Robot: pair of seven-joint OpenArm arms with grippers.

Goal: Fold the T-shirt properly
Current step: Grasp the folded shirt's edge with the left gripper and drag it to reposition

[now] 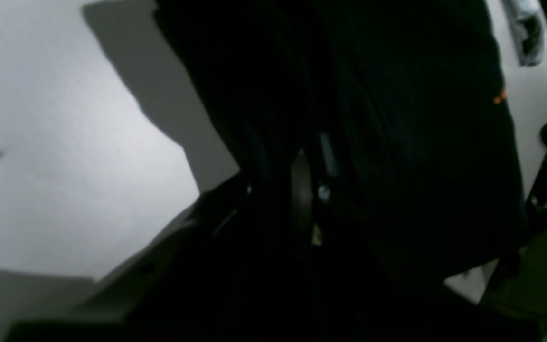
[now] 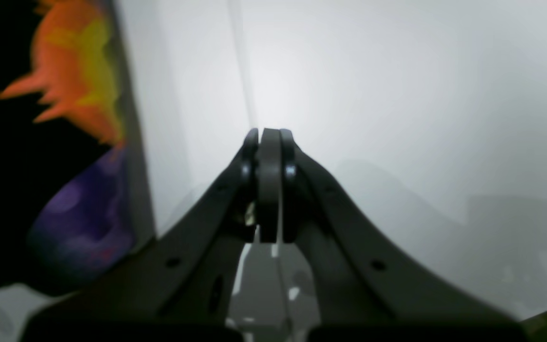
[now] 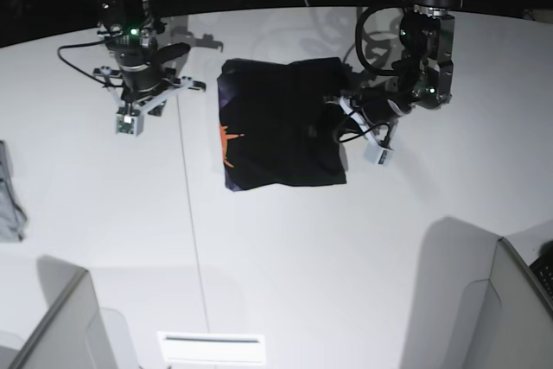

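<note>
the t-shirt [image 3: 281,123] lies on the white table [image 3: 285,257], already folded down to a compact, roughly square black bundle with an orange and purple print showing along the edge farthest from the left arm. the left gripper [image 3: 339,114] sits at the opposite edge of the t-shirt, low against the cloth. in its own wrist view black fabric fills most of the frame and hides the fingertips, so whether the jaws have closed on the cloth cannot be told from here. the right gripper [image 2: 269,137] hangs over bare table well apart from the t-shirt, on the print side, with its jaws pressed together and nothing between them.

judging by this, the step in hand is taking hold of the t-shirt's edge beside the left arm for another fold; the job looks well along, with perhaps one fold left. the next move likely calls for a firm pinch through all the layers at that edge, then a lift and a carry across toward the print edge, laid down so the edges meet without dragging the bundle. a grey cloth [image 3: 9,196] lies at the table's edge on the right arm's side, well away from the t-shirt.
</note>
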